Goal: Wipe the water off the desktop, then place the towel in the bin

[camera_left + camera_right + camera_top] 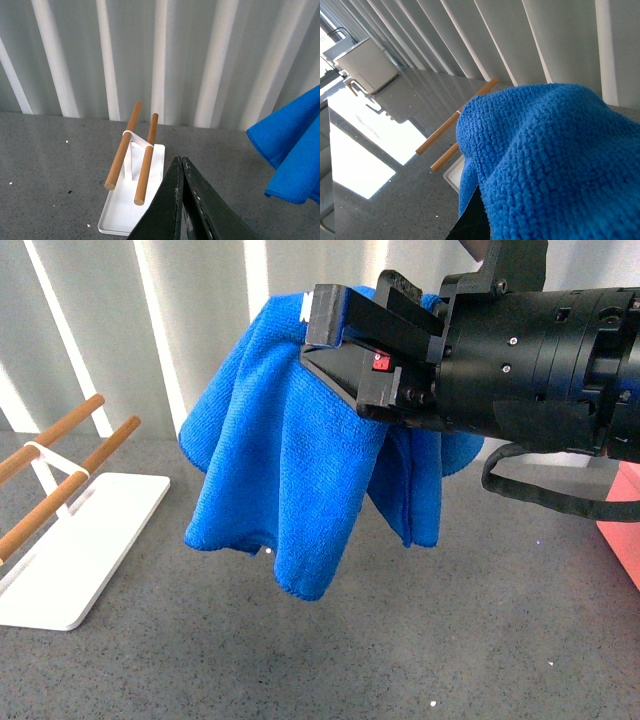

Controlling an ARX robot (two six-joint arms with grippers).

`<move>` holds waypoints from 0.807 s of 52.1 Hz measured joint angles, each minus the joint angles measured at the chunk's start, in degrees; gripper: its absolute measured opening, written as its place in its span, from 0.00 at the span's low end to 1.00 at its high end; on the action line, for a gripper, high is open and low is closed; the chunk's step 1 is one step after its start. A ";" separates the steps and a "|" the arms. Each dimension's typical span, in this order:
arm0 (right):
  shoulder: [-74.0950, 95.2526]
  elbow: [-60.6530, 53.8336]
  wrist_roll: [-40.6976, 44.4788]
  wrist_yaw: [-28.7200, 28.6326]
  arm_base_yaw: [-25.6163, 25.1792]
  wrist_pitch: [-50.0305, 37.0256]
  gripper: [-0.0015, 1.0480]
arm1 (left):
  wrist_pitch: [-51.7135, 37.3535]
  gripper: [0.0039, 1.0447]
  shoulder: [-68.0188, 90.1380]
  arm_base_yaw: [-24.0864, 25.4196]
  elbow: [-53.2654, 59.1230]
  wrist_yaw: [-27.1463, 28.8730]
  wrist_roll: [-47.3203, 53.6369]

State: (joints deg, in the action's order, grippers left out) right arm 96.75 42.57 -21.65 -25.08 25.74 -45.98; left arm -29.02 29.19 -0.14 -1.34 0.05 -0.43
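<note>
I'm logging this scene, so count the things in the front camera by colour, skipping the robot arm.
Blue: 1, the towel
White: 1, the tray
Wood brown: 2, the bars
Pink: 1, the bin, partly in view
Total: 5

In the front view you got only a pink sliver of the bin [625, 540], cut off by the right edge and crossed by the arm's cable [560, 502]. The white tray [110, 530] ran off the left edge. Where the right hand [322, 340] pinched the towel [270, 470], the cloth's top fold lay hidden behind the fingers. In the right wrist view the towel filled the lower right of the picture, so you could not see that hand's fingertips, and it covered nearly all of the tray. In the left wrist view the left hand [181, 165], fingers pressed together, ran off the bottom edge, and the towel ran off the right.
</note>
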 joint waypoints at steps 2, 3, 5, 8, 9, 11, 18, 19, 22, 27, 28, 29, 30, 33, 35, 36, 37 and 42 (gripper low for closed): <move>-0.11 -0.04 0.04 0.02 -0.07 0.04 0.04 | 0.94 0.03 -1.05 0.00 0.00 0.00 0.02; -0.13 -0.09 0.04 0.04 -0.09 0.07 0.04 | 1.57 0.03 -1.75 0.00 0.00 0.00 0.02; -0.15 -0.15 0.09 0.13 -0.13 0.09 0.04 | 2.47 0.03 -2.62 0.00 0.00 -0.02 0.02; -0.22 -0.37 0.26 0.17 -0.22 0.09 0.04 | 3.91 0.03 -4.02 0.00 0.00 -0.02 0.02; -0.22 -0.46 0.33 0.17 -0.22 0.09 0.04 | 4.50 0.03 -4.61 0.00 0.02 0.00 0.02; -0.22 -0.61 0.44 0.24 -0.24 0.09 0.04 | 5.31 0.03 -5.46 0.00 0.02 0.00 0.02; -0.55 -1.18 0.63 0.50 -0.26 0.09 0.04 | 8.35 0.03 -8.72 0.00 0.02 0.00 0.02; -0.70 -1.29 0.66 0.55 -0.26 0.09 0.04 | 8.59 0.03 -8.96 0.00 0.02 0.00 0.02; -1.11 -1.53 0.72 0.59 -0.31 0.20 0.04 | 9.77 0.03 -10.12 0.00 0.02 -0.02 0.02; -1.90 -1.92 0.85 0.57 -0.46 0.31 0.04 | 12.13 0.03 -12.52 0.00 0.02 0.00 0.02; -2.01 -1.95 0.87 0.57 -0.48 0.42 0.04 | 12.52 0.03 -12.94 0.00 0.02 0.00 0.02; -2.19 -2.01 0.87 0.57 -0.48 0.52 0.04 | 12.74 0.03 -13.16 0.00 0.02 0.00 0.02; -2.25 -2.03 0.87 0.57 -0.50 0.57 0.04 | 13.11 0.03 -13.53 0.00 0.02 0.00 0.02; -2.56 -2.21 0.94 0.57 -0.57 0.76 0.04 | 14.05 0.03 -14.47 0.00 0.02 0.00 0.02; -2.75 -2.34 1.03 0.57 -0.66 1.03 0.04 | 14.58 0.03 -14.99 0.00 0.02 0.00 0.02; -2.82 -2.38 1.05 0.57 -0.68 1.05 0.04 | 14.93 0.03 -15.32 0.00 0.02 0.00 0.00; -2.93 -2.45 1.11 0.57 -0.70 1.14 0.04 | 15.26 0.03 -15.67 0.00 0.02 0.00 0.02; -3.26 -2.73 1.20 0.57 -0.85 1.27 0.04 | 16.52 0.03 -16.94 0.00 0.02 0.00 0.02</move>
State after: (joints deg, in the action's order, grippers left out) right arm 93.49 39.83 -20.45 -24.51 24.88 -44.71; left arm -12.49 12.25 -0.14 -1.32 0.05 -0.40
